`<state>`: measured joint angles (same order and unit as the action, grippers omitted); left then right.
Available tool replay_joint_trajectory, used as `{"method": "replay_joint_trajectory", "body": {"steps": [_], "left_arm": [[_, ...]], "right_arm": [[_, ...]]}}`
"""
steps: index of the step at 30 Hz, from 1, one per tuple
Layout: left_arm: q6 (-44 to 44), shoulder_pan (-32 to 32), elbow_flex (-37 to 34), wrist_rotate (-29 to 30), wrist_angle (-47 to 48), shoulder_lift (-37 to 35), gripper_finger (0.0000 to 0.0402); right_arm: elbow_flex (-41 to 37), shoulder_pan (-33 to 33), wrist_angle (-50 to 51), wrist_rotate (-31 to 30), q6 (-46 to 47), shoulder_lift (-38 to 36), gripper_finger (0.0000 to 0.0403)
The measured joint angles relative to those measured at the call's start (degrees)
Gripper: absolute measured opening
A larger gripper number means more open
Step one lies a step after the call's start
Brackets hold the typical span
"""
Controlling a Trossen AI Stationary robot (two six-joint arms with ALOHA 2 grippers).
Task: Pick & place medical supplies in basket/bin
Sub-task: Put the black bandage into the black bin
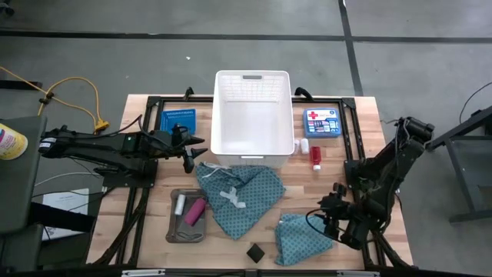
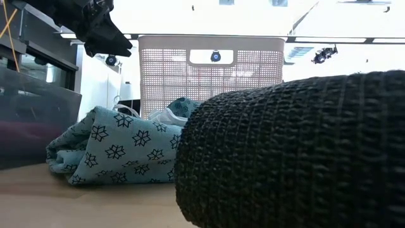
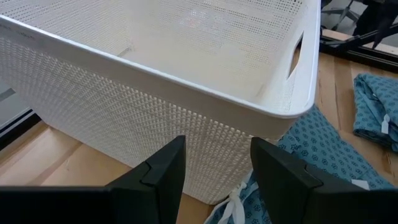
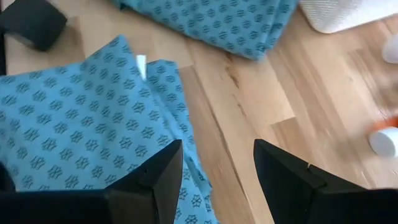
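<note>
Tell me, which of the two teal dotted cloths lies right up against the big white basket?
The larger teal cloth, spread mid-table with white ties showing; its top edge meets the white basket. The smaller cloth lies apart, beside the right gripper.

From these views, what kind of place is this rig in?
Probably a lab or workshop bay: wooden table on a bare grey concrete floor with painted lines, a yellow cable trailing across it, bright ceiling lights in the low view.

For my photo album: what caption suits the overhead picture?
Two arms flank an empty white basket; teal cloths, a tray and small supplies await sorting.
</note>
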<state>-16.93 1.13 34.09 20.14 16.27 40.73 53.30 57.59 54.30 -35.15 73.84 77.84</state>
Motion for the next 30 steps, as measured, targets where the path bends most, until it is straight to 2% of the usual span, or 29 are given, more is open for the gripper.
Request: {"method": "replay_joint_trajectory", "body": {"steps": [6,11,18,30], "left_arm": [[0.0,0.0,0.0,0.0,0.0,0.0,0.0175],[0.0,0.0,0.0,0.3,0.0,0.0,0.0175],[0.4,-0.6,0.0,6.3,0.0,0.0,0.0175],[-0.7,-11.7,0.0,3.8,5.9,0.0,0.0175]], "right_arm": [[0.0,0.1,2.6,-1.2,5.3,0.0,0.0185],[0.0,0.1,4.4,-4.8,10.8,0.0,0.0185],[0.0,-0.9,9.2,-6.9,23.0,0.0,0.0185],[0.0,-6.9,10.3,-6.3,24.9,0.0,0.0185]]}}
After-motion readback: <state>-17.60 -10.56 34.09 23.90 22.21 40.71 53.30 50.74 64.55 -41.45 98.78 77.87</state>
